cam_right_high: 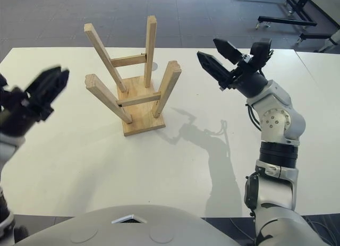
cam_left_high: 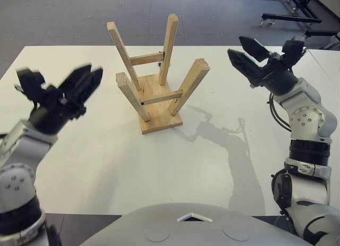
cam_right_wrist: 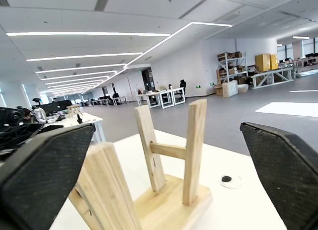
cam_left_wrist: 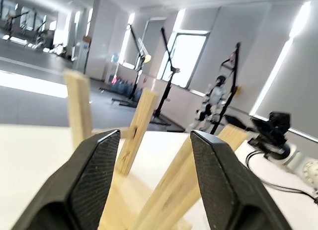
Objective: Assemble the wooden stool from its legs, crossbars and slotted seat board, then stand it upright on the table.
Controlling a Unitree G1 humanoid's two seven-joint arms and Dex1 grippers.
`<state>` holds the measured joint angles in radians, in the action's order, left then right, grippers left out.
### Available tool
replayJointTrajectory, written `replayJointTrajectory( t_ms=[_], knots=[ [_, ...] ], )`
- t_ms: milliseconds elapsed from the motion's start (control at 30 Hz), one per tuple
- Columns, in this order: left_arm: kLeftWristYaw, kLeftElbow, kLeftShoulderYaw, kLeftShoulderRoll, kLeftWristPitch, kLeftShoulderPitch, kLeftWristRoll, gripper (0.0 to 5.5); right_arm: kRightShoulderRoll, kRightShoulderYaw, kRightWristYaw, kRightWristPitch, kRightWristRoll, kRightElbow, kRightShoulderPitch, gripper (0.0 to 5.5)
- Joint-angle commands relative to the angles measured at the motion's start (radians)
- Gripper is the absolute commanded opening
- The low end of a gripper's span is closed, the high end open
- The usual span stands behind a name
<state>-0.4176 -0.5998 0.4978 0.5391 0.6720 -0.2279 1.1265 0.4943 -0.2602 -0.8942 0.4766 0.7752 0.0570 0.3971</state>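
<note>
The stool (cam_left_high: 156, 92) stood upside down at upper centre of the frame, seat board (cam_left_high: 162, 124) flat on the white table (cam_left_high: 106, 166), legs (cam_left_high: 169, 44) pointing up; the left hand (cam_left_high: 87, 80) at left and the right hand (cam_left_high: 236, 45) at upper right hovered with fingers apart, empty; the right wrist view caught a small dark hole (cam_right_wrist: 226, 179) in the table near the seat board.

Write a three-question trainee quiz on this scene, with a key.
1. True or false: the stool stands on its legs on the table.
2. The left gripper and the right gripper are: A) both open, clear of the stool; B) both shut on legs; C) both resting on the table.
3. How many legs point upward?
Key: 1 false, it rests on its seat board; 2 A; 3 four.
</note>
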Motion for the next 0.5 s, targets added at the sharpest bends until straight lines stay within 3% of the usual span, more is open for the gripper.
replayJointTrajectory(
  t_ms=[33, 500],
  knots=[
    [-0.018, 0.008, -0.039, 0.001, -0.016, -0.050, -0.073, 2.57, -0.009, 0.047, 0.008, -0.038, -0.078, 0.029, 0.011, 5.37],
    [0.043, -0.034, -0.176, -0.028, 0.004, 0.149, -0.003, 2.57, -0.060, 0.130, -0.033, -0.093, -0.163, 0.074, 0.019, 5.37]
  ],
)
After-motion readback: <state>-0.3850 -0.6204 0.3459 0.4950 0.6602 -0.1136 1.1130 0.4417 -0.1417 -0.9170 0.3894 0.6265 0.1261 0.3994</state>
